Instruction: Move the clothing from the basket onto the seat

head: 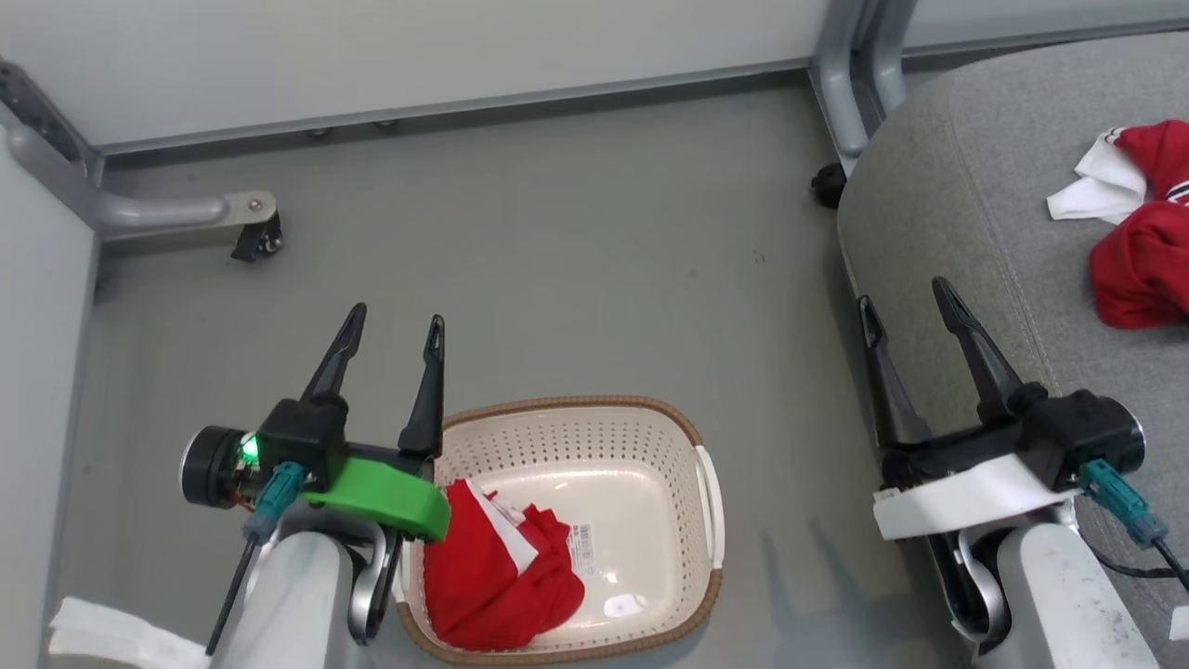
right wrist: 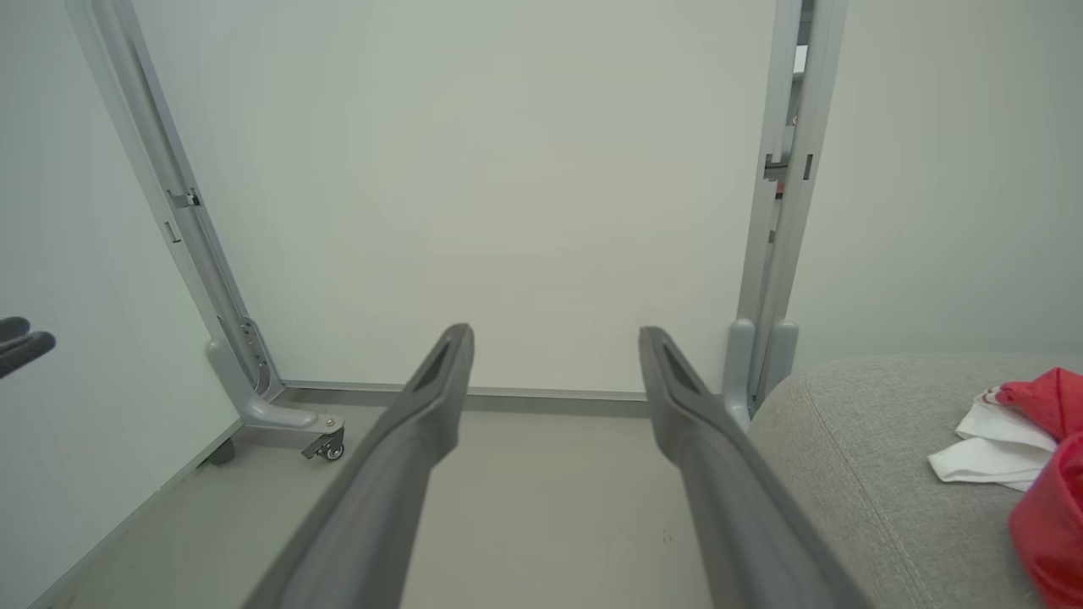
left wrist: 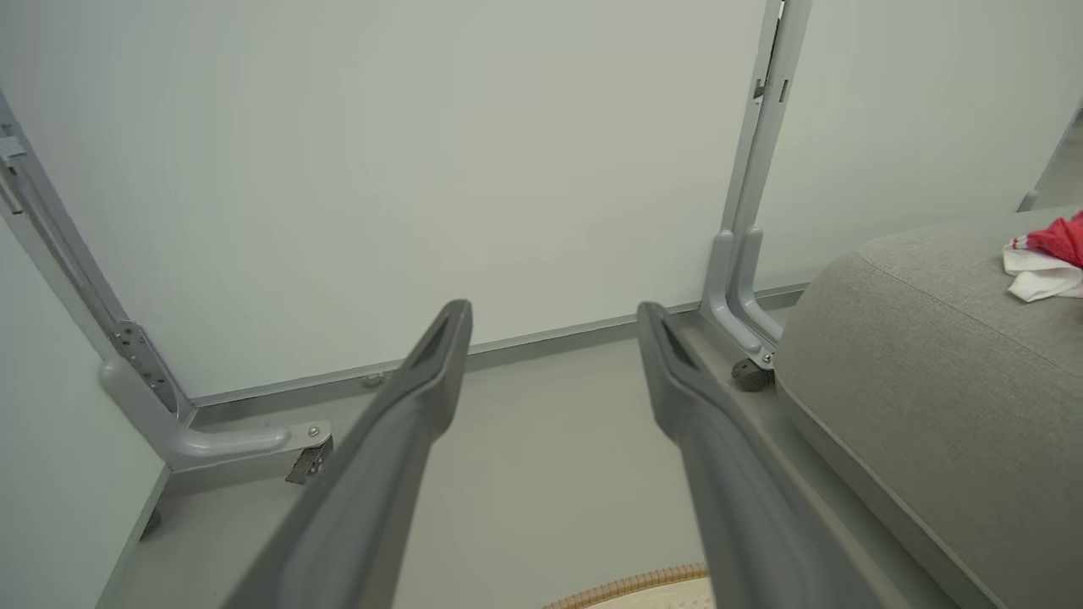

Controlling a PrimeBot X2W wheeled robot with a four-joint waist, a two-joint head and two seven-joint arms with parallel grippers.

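Head view: left gripper spread and empty by the basket, red clothing bunched inside; right gripper likewise agape over the seat edge, more clothing lying there. Left wrist view: fingers apart, holding nothing. Right wrist view: same.

Head looks down; wrists face wall, sharing seat.

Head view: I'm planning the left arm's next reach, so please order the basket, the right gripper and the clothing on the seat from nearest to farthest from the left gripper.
1. The basket: on the floor, just right of and below the left gripper.
2. The right gripper: across the floor, by the seat.
3. The clothing: on the seat, far right.
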